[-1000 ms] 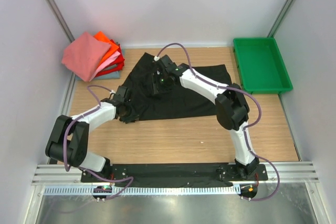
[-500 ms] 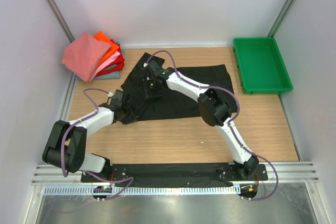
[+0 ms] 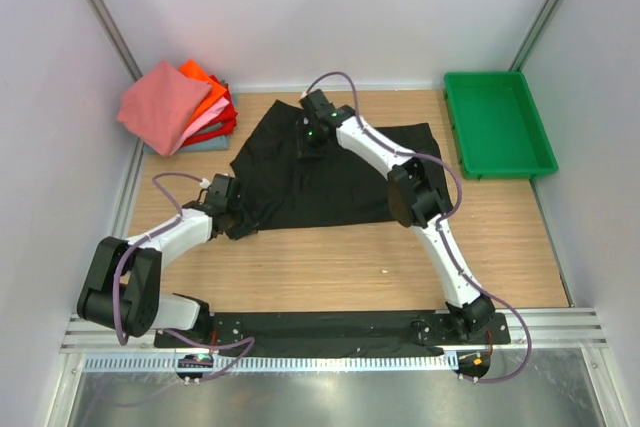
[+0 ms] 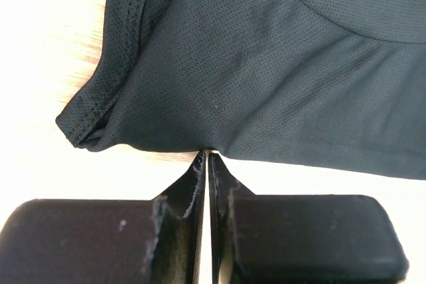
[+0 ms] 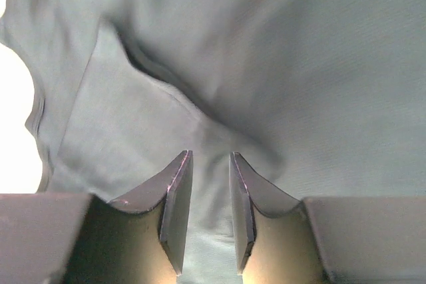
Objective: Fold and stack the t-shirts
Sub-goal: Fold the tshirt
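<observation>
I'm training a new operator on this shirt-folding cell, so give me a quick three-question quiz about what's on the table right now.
1. True or false: the left pincer is shut at the hem of the black t-shirt.
2. Which colour tops the folded stack? A salmon-pink, B green, C black.
3. Fill in: the green tray sits at the far ___ corner of the table.
Key: 1 true; 2 A; 3 right.

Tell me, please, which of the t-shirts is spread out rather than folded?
The black t-shirt. It alone lies spread open across the middle of the table, while the coloured ones sit folded in a pile at the far left corner.
</observation>
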`<state>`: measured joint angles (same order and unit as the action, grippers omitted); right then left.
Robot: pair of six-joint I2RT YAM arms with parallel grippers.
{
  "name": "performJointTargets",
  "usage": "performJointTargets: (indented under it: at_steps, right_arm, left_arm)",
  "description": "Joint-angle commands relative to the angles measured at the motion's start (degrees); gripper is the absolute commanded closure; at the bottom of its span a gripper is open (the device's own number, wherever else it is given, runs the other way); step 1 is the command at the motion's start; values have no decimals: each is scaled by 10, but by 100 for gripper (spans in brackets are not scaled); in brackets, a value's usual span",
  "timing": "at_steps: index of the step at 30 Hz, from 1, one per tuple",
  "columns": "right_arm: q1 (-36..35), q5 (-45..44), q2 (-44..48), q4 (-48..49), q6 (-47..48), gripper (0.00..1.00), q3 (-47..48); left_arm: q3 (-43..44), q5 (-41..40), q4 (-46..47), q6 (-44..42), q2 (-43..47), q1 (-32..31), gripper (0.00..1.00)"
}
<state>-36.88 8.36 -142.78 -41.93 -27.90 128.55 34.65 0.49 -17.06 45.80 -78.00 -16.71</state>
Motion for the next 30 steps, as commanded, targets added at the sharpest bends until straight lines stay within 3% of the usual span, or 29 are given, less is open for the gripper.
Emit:
performJointTargets:
  at_steps: [1,4,7,9,10,13,19,22,25,30]
  right_arm:
    - [30,-26,-1,-14,21,65,57]
    - [45,-43,1,-43,30,62,98]
    - [52,-56,52,-35,37,59,65]
    - [52,-66,97,-17,42,51,-8]
    - [52,-81,145,1,48,47,-35]
    - [57,-127,216,14,53,34,-133]
    - [94,-155,405,53,36,21,-409]
    - [117,-173,480,34,22,15,-485]
    - [179,-180,560,40,1,9,-599]
    - [362,-80,653,87,-1,12,-769]
  left_arm:
    - [-18,-25,-46,-22,-3,6,96]
    - [-17,-25,-46,-21,-6,6,96]
    - [-12,-24,-51,-21,-1,6,94]
    - [-1,-28,-65,-20,16,6,80]
    - [3,-29,-71,-21,24,6,67]
    - [32,-39,-110,-23,64,6,50]
    - [99,-99,-169,-41,110,6,35]
    - [122,-116,-185,-41,98,10,31]
    - [100,-107,-168,-30,94,28,30]
    - [52,-59,-108,-19,73,73,31]
